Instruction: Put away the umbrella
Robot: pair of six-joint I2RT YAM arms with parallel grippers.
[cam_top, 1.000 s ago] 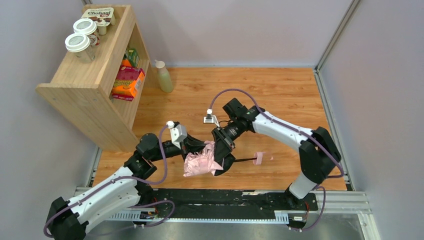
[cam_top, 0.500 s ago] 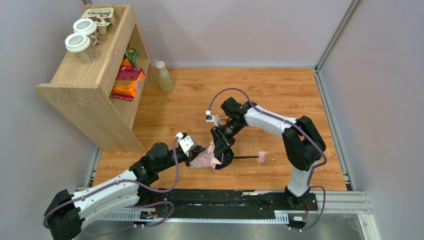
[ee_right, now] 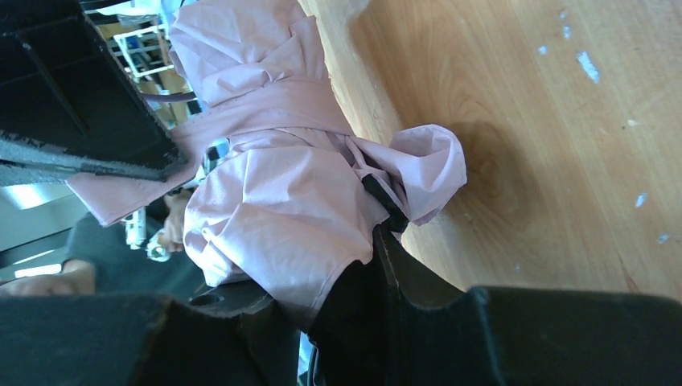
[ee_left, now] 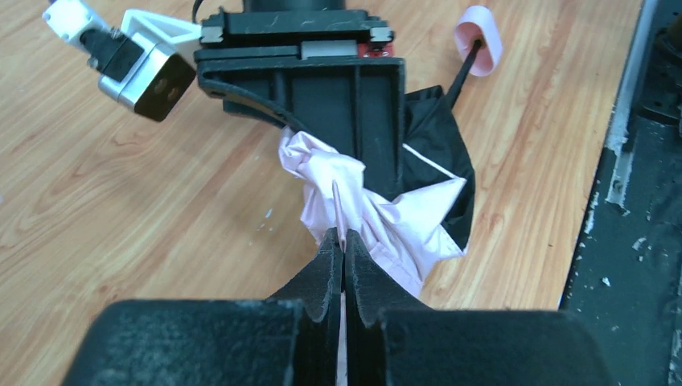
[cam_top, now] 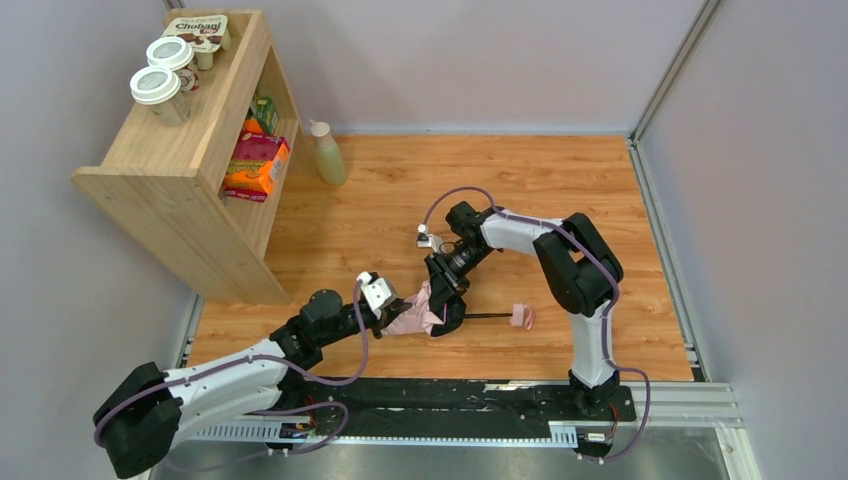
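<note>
The umbrella (cam_top: 415,315) is held just above the wooden floor near the front, its pale pink canopy bunched and its black lining showing. Its thin black shaft runs right to the small pink handle (cam_top: 520,317). My left gripper (cam_top: 392,312) is shut on a fold of the pink canopy (ee_left: 378,217) at its left end. My right gripper (cam_top: 447,312) is shut around the bunched canopy (ee_right: 273,201) from the far side, close against the left gripper. The handle also shows in the left wrist view (ee_left: 478,30).
A wooden shelf unit (cam_top: 180,160) stands at the back left with cups and a yogurt pack on top and boxes inside. A pale green bottle (cam_top: 327,153) stands beside it. Grey walls close in the floor on three sides.
The canopy is still bunched between the grippers. The left gripper moved down; the right gripper drew in and down.
</note>
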